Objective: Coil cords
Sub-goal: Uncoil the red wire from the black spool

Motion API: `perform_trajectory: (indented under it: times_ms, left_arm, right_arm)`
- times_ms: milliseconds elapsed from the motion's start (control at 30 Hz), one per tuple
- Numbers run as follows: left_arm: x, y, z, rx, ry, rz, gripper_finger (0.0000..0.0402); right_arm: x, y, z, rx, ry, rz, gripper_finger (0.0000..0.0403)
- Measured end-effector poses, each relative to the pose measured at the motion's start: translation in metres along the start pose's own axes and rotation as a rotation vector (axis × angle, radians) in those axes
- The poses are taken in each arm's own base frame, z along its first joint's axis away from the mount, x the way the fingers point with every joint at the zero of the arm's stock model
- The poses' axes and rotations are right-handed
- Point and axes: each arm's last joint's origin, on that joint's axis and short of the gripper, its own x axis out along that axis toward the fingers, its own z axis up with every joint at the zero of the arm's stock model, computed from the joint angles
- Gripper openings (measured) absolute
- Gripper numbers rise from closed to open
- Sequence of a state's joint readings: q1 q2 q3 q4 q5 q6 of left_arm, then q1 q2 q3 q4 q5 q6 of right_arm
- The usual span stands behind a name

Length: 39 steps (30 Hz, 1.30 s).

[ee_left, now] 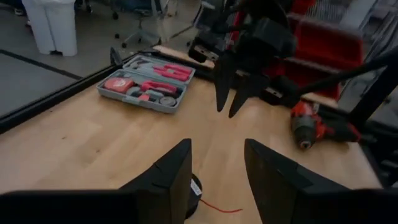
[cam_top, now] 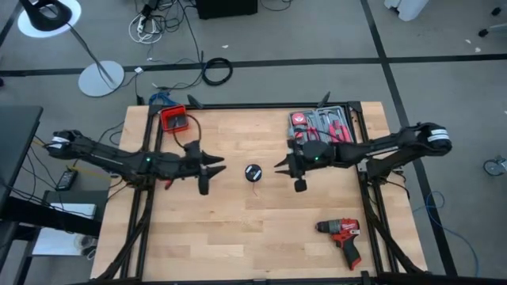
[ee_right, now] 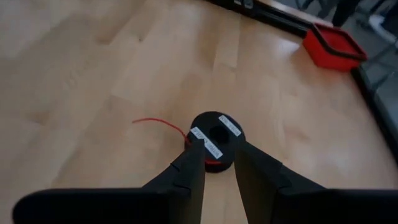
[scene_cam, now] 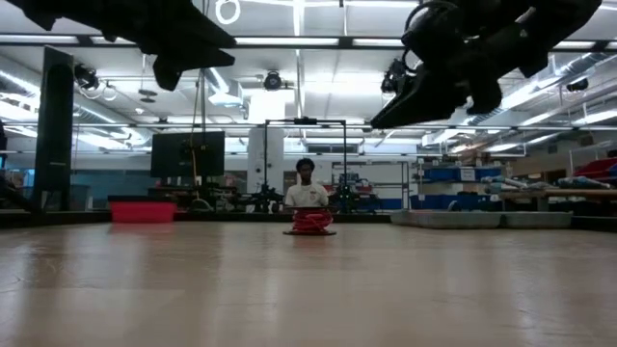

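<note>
A small black spool wound with red wire (cam_top: 253,172) lies flat on the wooden table's middle. A loose red wire end (ee_right: 155,122) trails from it onto the table. It also shows in the low view (scene_cam: 310,222) and partly in the left wrist view (ee_left: 196,186). My left gripper (cam_top: 218,169) hovers open just left of the spool, above the table. My right gripper (cam_top: 279,166) hovers open just right of it, with its fingers (ee_right: 189,168) pointing toward the spool. Neither gripper touches it. A black wire and a red end clip show by my left arm.
A red bin (cam_top: 174,119) stands at the far left. An open grey tool case (cam_top: 323,125) lies at the far right, under my right arm. A red drill (cam_top: 342,236) lies near the front right. A person (scene_cam: 307,188) stands in the room beyond the table.
</note>
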State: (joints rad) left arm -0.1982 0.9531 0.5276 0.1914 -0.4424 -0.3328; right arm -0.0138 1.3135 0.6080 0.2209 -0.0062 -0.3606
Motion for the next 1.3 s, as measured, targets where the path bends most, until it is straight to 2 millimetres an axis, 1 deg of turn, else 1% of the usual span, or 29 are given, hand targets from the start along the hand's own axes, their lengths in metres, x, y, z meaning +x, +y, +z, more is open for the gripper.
perform_trajectory:
  times_ms: [100,333,433,533,633,767,867,933,1000,1100,1300]
  left_arm:
    - [0.009,-0.003,-0.004,0.039,0.035,0.014,0.0152]
    - [0.029,-0.005,-0.026,0.132,0.141,0.048,0.0152]
    - [0.035,-0.006,-0.033,0.145,0.167,0.056,0.0152]
    - [0.039,-0.007,-0.036,0.145,0.169,0.057,0.0152]
    - [0.044,-0.008,-0.035,0.145,0.170,0.061,0.0152]
    - [0.052,-0.015,-0.022,0.176,0.217,0.073,0.0152]
    - [0.057,-0.021,-0.009,0.207,0.248,0.078,0.0152]
    - [0.058,-0.023,-0.005,0.224,0.279,0.085,0.0152]
    - [0.060,-0.026,0.001,0.213,0.261,0.075,0.0152]
    - [0.061,-0.026,-0.001,0.216,0.268,0.078,0.0152]
    - [0.071,-0.024,-0.018,0.228,0.336,0.120,0.0152]
  right_arm:
    - [0.008,0.004,-0.002,-0.079,0.002,-0.010,0.0100]
    - [0.022,0.016,-0.007,-0.225,0.043,-0.043,0.0143]
    - [0.028,0.020,-0.011,-0.253,0.082,-0.065,0.0163]
    - [0.036,0.020,-0.010,-0.244,0.114,-0.069,0.0176]
    - [0.048,0.019,-0.004,-0.239,0.148,-0.055,0.0179]
    - [0.063,0.014,0.003,-0.240,0.194,-0.047,0.0173]
    - [0.068,0.010,0.006,-0.235,0.208,-0.042,0.0168]
    - [0.068,0.009,0.005,-0.243,0.214,-0.036,0.0166]
    - [0.068,0.009,0.006,-0.266,0.213,-0.033,0.0165]
    - [0.070,0.011,0.005,-0.312,0.211,-0.018,0.0166]
    - [0.075,0.015,-0.002,-0.350,0.250,-0.007,0.0165]
